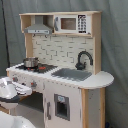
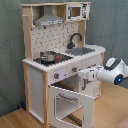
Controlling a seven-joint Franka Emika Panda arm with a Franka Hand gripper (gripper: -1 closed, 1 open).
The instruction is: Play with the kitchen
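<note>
the end effector point(image 2: 84, 76) is right by the knobs point(image 2: 65, 73) above the open oven door point(image 2: 72, 104) of the kitchen point(image 2: 55, 47). i cannot tell if it is grasping anything. it should go slow and push gently, so the kitchen does not tip.

Stretched out level from the second exterior view's right, white arm point(image 2: 111, 71) leading with gripper point(image 2: 83, 76). Seen low at the first exterior view's left edge.

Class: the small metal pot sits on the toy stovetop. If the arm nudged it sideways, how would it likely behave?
The pot looks small and shiny, so probably light and slippery. The stovetop is flat, so it would likely slide, not tip. Being low and wide, it seems stable.
</note>
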